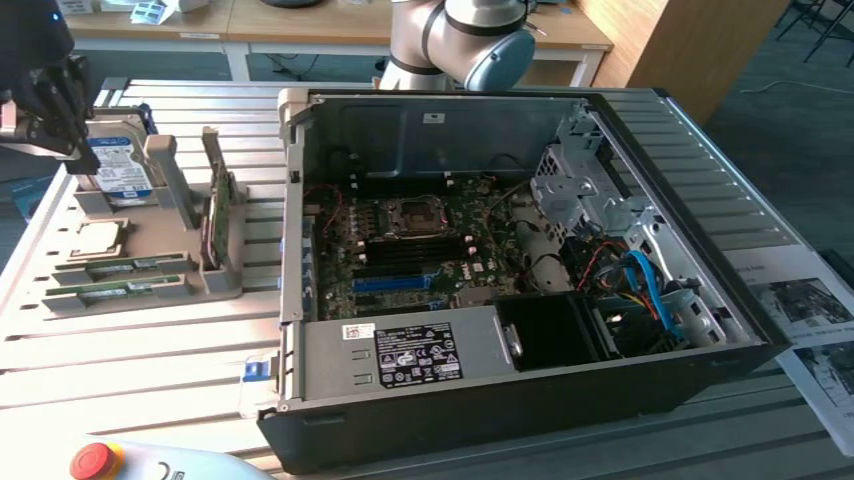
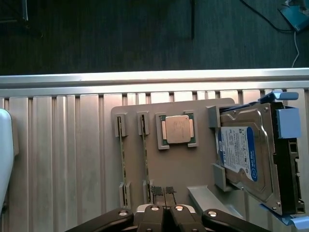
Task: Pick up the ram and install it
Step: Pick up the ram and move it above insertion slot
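The pincer (image 2: pixel 163 191) is pressed shut, its dark fingertips (image 2: pixel 156 190) together with nothing between them. It hangs over a grey slotted holder tray (image 2: pixel 193 166) on a ribbed metal table (image 2: pixel 58 145). The ram (image 2: pixel 145 154), a long, narrow green circuit-board stick, stands on its thin edge in the tray's end brackets. Its long axis runs straight away from the pincer: the near end sits just beside the fingertips and the far end points at the table's rail. A second green stick of the same kind (image 2: pixel 122 162) lies parallel, just past the ram. Ahead of the pincer rests a square silver processor chip (image 2: pixel 177 129). Beyond that leans a silver hard drive (image 2: pixel 244 154) whose blue-and-white label seems to read "WD Blue".
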`<state>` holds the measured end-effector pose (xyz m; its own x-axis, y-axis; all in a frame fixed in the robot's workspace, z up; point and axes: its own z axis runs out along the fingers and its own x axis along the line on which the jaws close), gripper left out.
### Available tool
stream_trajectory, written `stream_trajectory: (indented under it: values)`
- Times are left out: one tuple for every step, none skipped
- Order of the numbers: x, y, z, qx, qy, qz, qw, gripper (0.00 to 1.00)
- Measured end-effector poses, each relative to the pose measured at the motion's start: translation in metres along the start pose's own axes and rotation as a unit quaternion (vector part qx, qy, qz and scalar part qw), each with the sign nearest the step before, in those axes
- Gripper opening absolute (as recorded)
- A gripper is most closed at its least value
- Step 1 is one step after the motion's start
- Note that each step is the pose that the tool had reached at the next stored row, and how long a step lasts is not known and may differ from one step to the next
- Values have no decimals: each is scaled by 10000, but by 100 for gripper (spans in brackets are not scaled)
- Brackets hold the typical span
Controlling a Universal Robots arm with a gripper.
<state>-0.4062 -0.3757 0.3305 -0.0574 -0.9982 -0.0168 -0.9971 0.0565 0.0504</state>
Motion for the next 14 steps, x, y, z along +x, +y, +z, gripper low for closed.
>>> stream_trajectory:
  values:
    - [0,0,17,0,0,0,10000,11]
    - [1,-1,35,0,0,0,10000,11]
    - [1,-1,52,0,0,0,10000,11]
    - [1,-2,70,0,0,0,10000,11]
    - [1,-2,88,0,0,0,10000,11]
    - [2,-3,105,0,0,0,10000,11]
    - [2,-3,122,0,0,0,10000,11]
    - [2,-3,138,0,0,0,10000,11]
    - [3,-4,155,0,0,0,10000,11]
    - [3,-4,172,0,0,0,10000,11]
    - [4,-5,190,0,0,0,10000,11]
    - [4,-5,207,0,0,0,10000,11]
    - [4,-5,223,0,0,0,10000,11]
    - [4,-6,240,0,0,0,10000,11]
